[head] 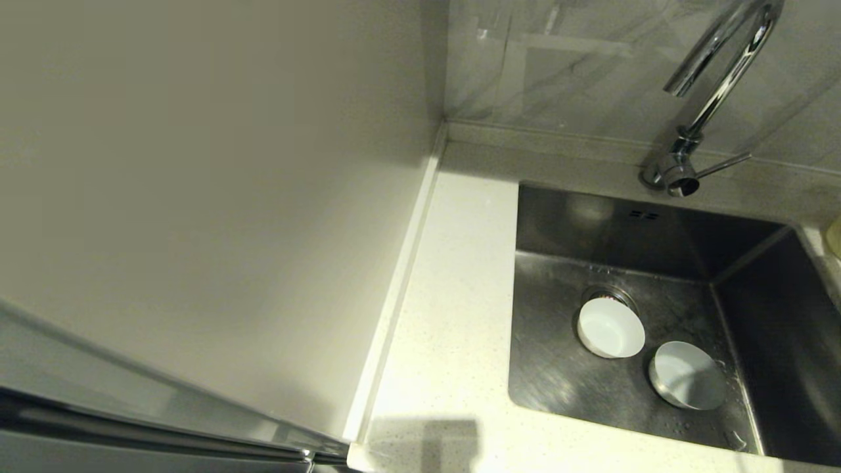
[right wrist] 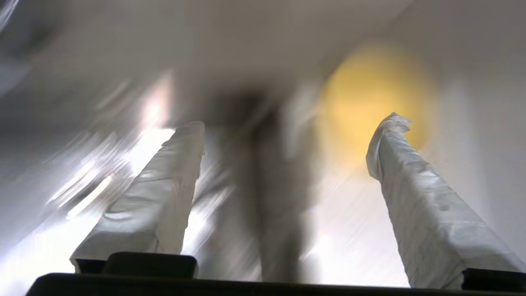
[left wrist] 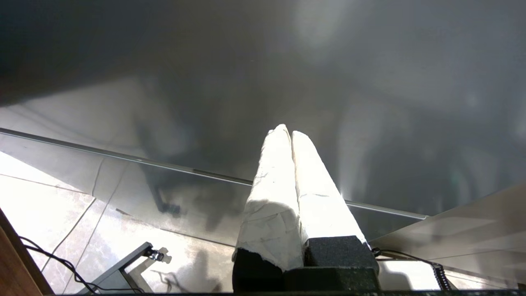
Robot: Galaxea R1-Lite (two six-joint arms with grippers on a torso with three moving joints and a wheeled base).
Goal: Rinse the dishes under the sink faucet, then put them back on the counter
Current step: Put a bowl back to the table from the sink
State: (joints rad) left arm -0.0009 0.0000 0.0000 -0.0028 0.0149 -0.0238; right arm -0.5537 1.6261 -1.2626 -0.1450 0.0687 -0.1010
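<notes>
Two wet bowls (head: 610, 327) lying in sink (head: 558, 381), likely slippery, best rim-gripped; right pincer (right wrist: 287, 123) gaping wide and empty, left pincer (left wrist: 286, 131) closed on nothing.

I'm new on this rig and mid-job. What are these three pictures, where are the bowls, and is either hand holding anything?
You are driving a two-armed robot. The wide picture comes from its head, looking down at the sink, the faucet and the white counter. Neither arm shows in it.

Two bowls lie in the basin: a white bowl partly over the drain, and a bluish-white bowl beside it. A pale yellow bowl peeks in at the picture's right edge, on the counter past the sink.

The other two pictures come from cameras on the wrists, behind the fingers. The left hand is shut and empty, parked over a dark glossy panel and floor tiles. The right hand is open and empty; the yellow blur ahead of it is probably that yellow bowl.
</notes>
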